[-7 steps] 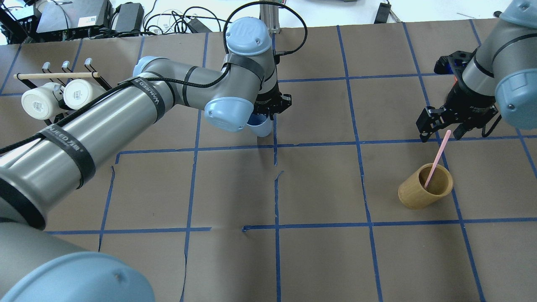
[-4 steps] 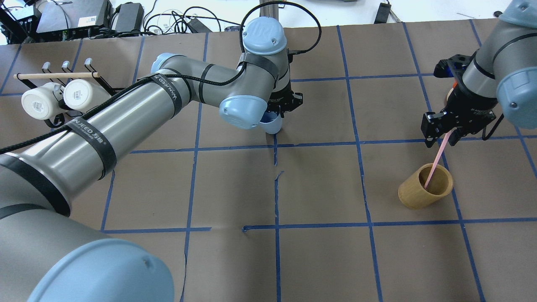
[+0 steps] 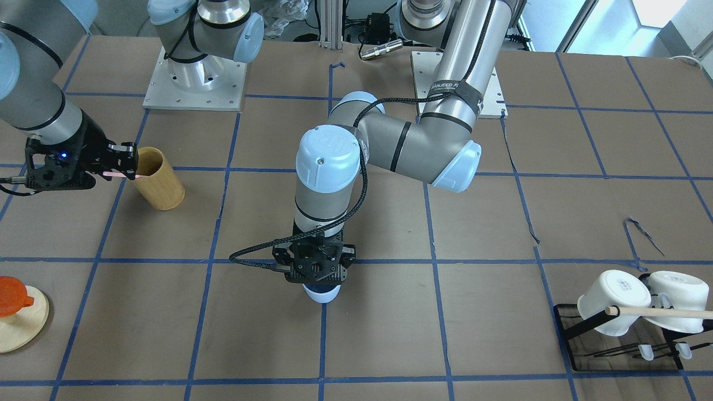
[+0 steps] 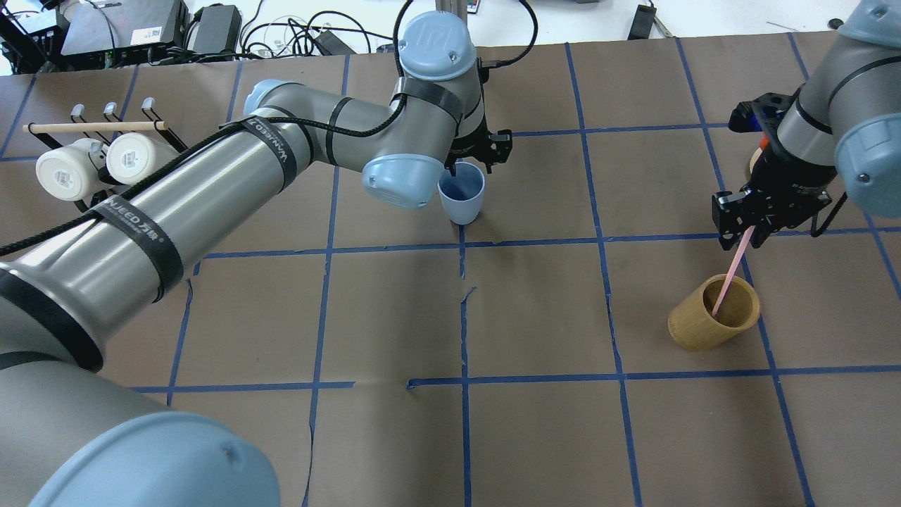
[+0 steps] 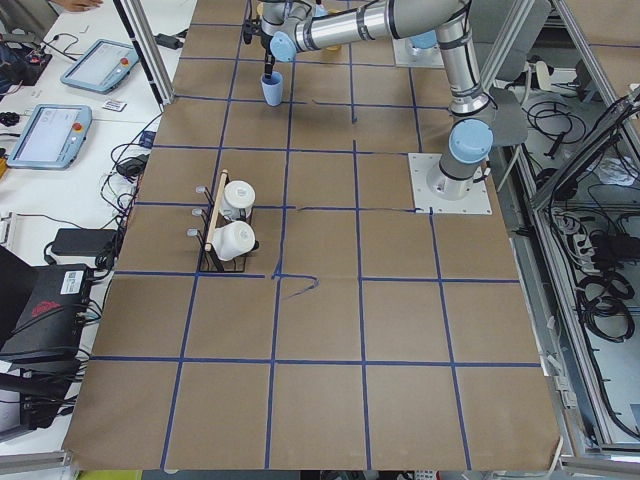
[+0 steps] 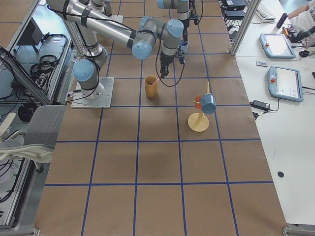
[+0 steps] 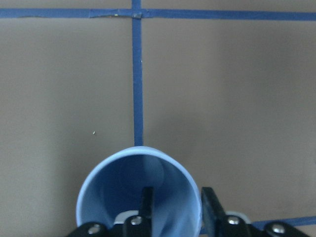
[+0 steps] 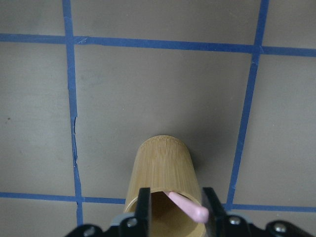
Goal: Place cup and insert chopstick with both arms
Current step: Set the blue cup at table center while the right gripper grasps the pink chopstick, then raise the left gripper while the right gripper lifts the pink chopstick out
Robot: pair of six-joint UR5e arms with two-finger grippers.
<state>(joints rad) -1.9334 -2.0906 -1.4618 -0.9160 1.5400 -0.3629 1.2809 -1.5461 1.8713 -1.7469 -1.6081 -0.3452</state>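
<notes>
The light blue cup stands upright near the table's middle, far side. My left gripper is opening at its rim from above. In the left wrist view one finger is inside the cup and the other is outside. Whether the cup's base touches the table I cannot tell. A pale pink chopstick leans in a tan wooden cylinder. My right gripper is closing around the chopstick's top end.
A black rack with two white mugs and a wooden dowel stands at the far left. A wooden stand with an orange piece and another blue cup is beyond the tan cylinder.
My left arm has swung the cup from tilted to upright and moved it slightly right. My right gripper has come down and partly closed from open around the chopstick's top.
</notes>
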